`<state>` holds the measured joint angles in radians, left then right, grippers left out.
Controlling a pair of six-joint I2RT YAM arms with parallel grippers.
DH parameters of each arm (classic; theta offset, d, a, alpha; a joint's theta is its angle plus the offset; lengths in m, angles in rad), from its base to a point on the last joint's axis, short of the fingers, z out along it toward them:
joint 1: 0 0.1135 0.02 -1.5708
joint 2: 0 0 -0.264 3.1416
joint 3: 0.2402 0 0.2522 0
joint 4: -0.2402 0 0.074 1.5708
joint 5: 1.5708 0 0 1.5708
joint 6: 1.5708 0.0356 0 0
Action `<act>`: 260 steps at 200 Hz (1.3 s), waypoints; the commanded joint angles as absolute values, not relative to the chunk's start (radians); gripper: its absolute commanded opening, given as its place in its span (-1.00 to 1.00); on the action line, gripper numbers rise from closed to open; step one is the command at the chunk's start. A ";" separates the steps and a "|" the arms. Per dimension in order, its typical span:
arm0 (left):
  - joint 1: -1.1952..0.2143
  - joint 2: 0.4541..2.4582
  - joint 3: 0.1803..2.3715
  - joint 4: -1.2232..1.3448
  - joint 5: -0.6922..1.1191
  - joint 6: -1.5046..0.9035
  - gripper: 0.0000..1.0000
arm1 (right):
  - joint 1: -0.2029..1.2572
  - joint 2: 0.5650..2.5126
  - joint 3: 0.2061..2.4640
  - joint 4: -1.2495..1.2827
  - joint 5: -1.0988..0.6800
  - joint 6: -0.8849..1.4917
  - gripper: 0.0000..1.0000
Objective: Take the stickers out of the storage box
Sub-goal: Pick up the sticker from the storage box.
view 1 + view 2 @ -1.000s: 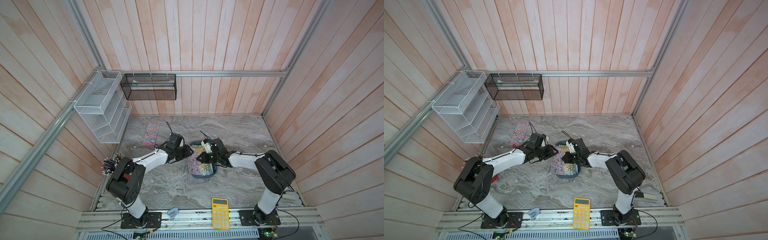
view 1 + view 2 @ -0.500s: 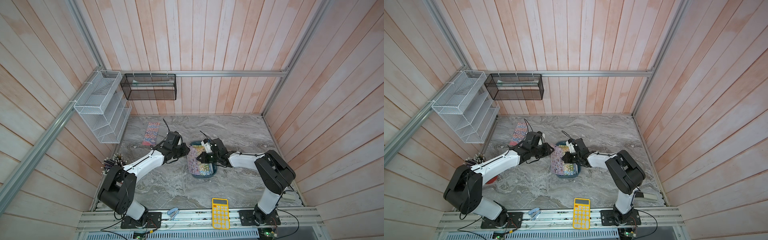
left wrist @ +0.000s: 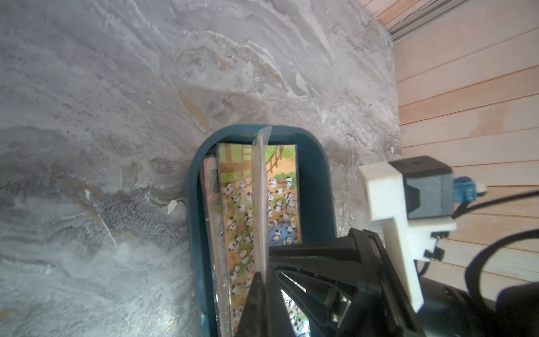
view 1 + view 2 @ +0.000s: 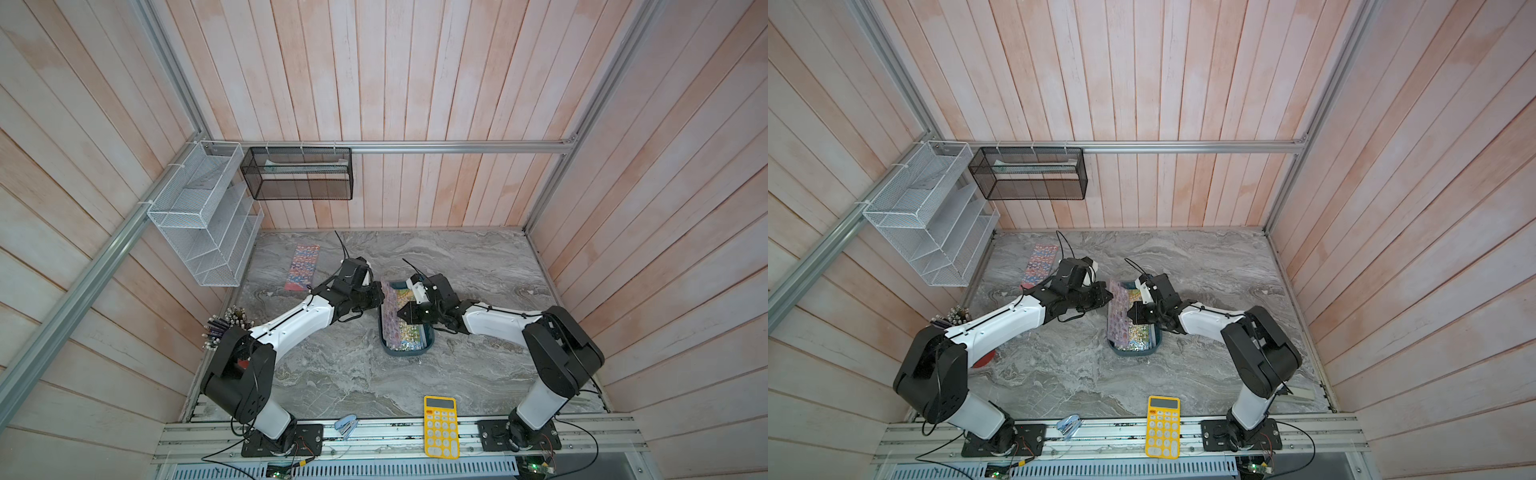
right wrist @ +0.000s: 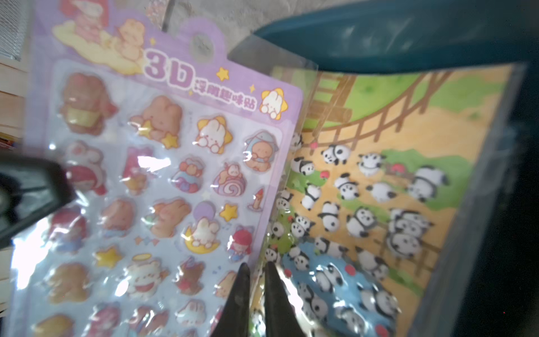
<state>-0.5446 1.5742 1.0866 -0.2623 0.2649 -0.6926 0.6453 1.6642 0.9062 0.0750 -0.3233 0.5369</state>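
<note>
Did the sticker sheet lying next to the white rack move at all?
No. The sticker sheet lies in the same spot on the table, just as close to the white rack as before.

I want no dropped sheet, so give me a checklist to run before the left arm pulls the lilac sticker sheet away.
1. Left gripper shut on lilac sticker sheet: ok.
2. Right gripper free of the sheet: cannot tell; jaws slightly apart at its edge.
3. Sheet clear of storage box: not ok; it stands on edge over it.
4. Panda sheet lying flat in box: ok.
</note>
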 commanded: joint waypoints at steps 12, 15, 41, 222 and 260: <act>-0.547 1.519 1.143 -0.194 0.318 -0.629 -1.00 | 0.645 1.505 0.954 0.000 -0.157 0.434 -0.55; -0.547 1.511 1.147 -0.186 0.321 -0.624 -1.00 | 0.644 1.495 0.953 -0.001 -0.147 0.428 -0.52; -0.543 1.466 1.174 -0.124 0.363 -0.571 -1.00 | 0.643 1.389 0.944 -0.009 -0.082 0.384 -0.42; -0.392 1.319 1.077 0.207 0.724 -0.701 -1.00 | 0.509 1.220 0.895 0.299 -0.667 0.470 0.16; -0.375 1.305 1.081 0.201 0.736 -0.706 -1.00 | 0.445 1.192 0.894 0.319 -0.725 0.498 0.15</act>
